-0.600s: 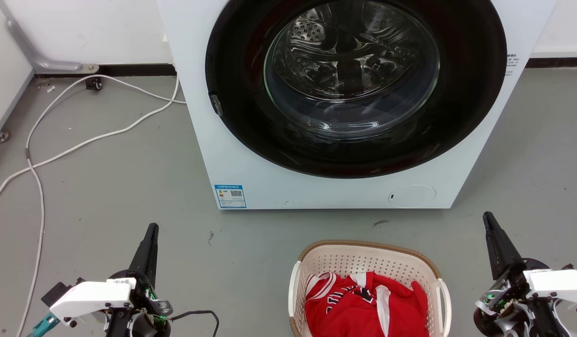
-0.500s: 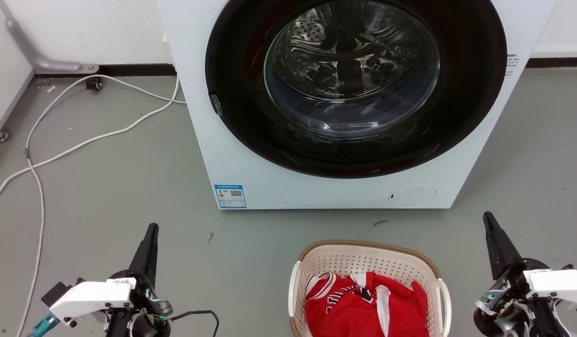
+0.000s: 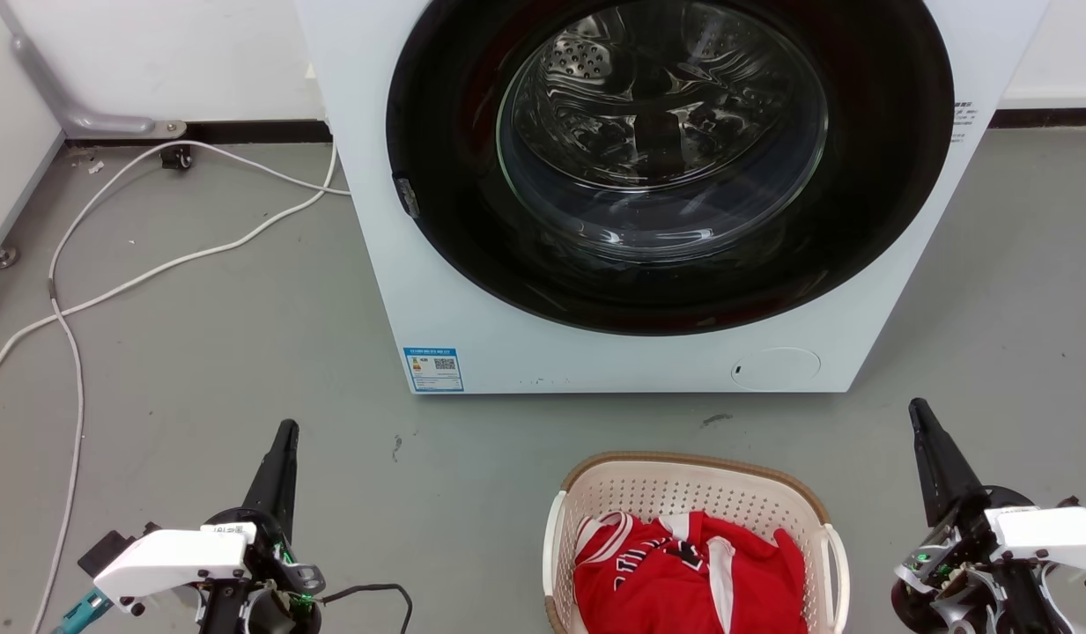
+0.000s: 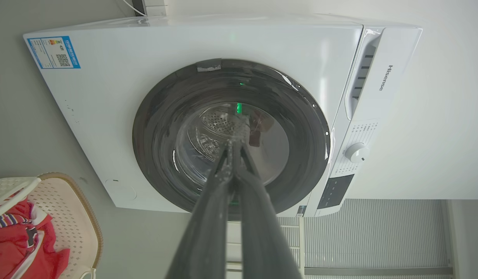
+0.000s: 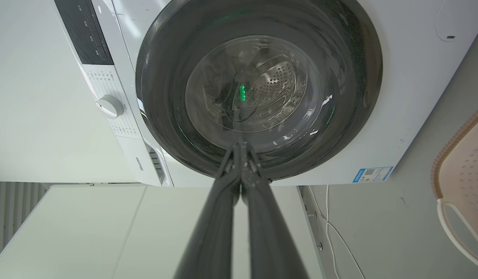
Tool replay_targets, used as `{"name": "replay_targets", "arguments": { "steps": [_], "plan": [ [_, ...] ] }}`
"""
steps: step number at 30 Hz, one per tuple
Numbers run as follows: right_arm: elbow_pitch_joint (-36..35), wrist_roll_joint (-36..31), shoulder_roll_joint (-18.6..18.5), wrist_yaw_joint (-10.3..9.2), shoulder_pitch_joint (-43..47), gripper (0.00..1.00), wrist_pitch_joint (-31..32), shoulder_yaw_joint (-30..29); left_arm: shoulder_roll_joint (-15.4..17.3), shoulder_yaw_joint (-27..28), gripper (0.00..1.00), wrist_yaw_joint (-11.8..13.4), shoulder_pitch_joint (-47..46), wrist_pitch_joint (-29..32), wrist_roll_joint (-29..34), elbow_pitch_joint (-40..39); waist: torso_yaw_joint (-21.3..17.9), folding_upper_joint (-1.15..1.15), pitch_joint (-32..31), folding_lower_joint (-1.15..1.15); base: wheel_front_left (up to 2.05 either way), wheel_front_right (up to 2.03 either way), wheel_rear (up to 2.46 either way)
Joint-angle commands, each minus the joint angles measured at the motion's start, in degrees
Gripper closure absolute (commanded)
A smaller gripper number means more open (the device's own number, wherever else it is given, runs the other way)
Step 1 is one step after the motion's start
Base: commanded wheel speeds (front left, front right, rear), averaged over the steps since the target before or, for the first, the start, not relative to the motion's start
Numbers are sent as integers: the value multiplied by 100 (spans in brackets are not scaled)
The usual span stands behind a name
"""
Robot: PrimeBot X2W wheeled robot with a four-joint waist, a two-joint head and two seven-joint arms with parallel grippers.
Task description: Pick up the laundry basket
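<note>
Nothing has shifted: the cream perforated plastic laundry basket (image 3: pixel 688 460) rests on the floor (image 3: pixel 199 352) between left end effector (image 3: pixel 285 431) and right end effector (image 3: pixel 918 410), both clenched empty

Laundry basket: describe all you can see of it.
The laundry basket is cream perforated plastic, rounded, with a brown woven-look rim and a white loop handle on each side. It stands upright on the floor, apart from the washing machine behind it; the head view cuts off its near end. A red garment lies crumpled inside. The left hand and right hand flank it without touching.
</note>
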Motion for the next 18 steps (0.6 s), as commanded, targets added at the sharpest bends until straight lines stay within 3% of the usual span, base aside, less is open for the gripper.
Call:
{"name": "replay_targets", "arguments": {
  "steps": [1,2,9,18],
  "plan": [
    [5,-26,14,0,-63,100,6,0,-3,16,100,-16,-58,13,14,6,0,0,0,0,0,0,0],
    [2,0,0,0,0,0,0,0,0,0,0,0,1,0,0,2,0,0,0,0,0,0,0],
    [120,-156,10,0,124,0,-126,17,-20,-17,0,2,136,-127,125,24,2,0,5,0,0,0,0],
    [-211,-1190,9,0,161,0,-381,89,-17,40,0,20,178,-381,1070,-261,9,0,10,0,0,0,0]
  ]
}}
